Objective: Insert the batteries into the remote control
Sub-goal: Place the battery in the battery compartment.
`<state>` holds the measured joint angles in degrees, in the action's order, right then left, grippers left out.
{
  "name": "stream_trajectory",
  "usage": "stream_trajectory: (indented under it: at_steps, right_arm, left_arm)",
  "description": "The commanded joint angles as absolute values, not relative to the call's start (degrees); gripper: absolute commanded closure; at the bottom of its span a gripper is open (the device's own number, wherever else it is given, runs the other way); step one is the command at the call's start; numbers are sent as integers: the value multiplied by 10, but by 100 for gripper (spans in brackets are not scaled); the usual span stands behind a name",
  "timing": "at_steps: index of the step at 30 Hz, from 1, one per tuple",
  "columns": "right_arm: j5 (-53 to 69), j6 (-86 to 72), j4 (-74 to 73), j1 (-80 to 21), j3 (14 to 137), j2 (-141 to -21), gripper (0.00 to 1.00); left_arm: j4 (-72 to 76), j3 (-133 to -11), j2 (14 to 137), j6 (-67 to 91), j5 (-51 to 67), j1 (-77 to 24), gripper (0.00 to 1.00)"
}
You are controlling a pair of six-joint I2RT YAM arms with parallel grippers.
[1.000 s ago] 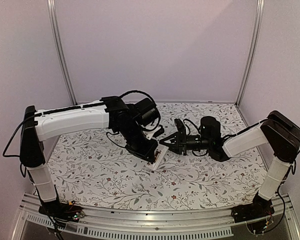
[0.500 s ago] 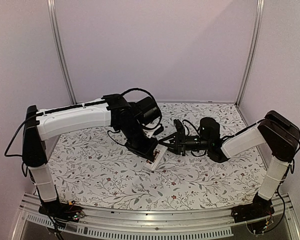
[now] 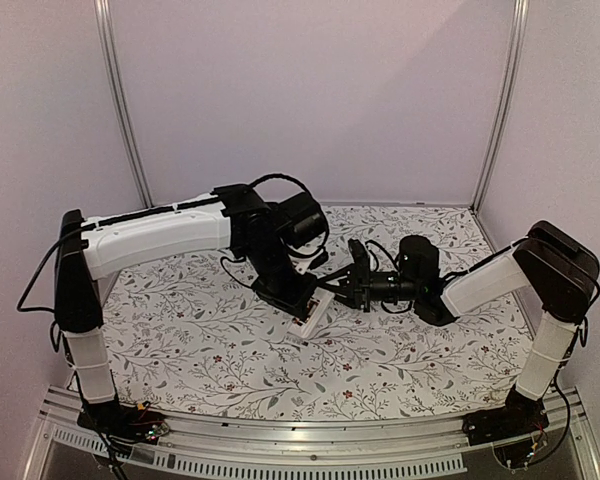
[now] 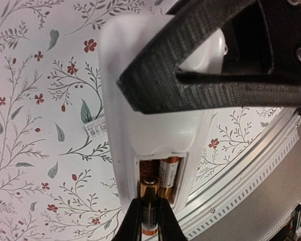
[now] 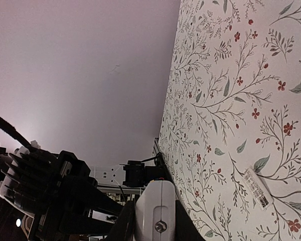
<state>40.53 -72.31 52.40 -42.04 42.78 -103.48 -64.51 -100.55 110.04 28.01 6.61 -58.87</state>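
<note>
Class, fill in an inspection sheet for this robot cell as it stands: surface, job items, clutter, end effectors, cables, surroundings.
Surface: floral cloth, lying flat.
Job's things: remote control, held off the cloth, recess open; one battery seated, second battery partly in the recess.
Clutter: small barcode label on the cloth.
End effectors: left end effector shut on second battery; right end effector shut on remote control.
Cables: black cables looped above the left wrist.
Surroundings: plain walls, metal posts, slotted rail at near edge.
</note>
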Motion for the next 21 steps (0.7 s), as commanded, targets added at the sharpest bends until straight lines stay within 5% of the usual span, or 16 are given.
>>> stream_trajectory:
  at_steps: [1,21]
  right_arm:
    - [407,-734,556,-432,440,-1041,100]
    - [404,-731,554,-433,439,-1039,100]
  left_arm:
    - [-655,-1024,1122,284,52,-591,90]
    - [-678,-1041,1137,279,46,-595,84]
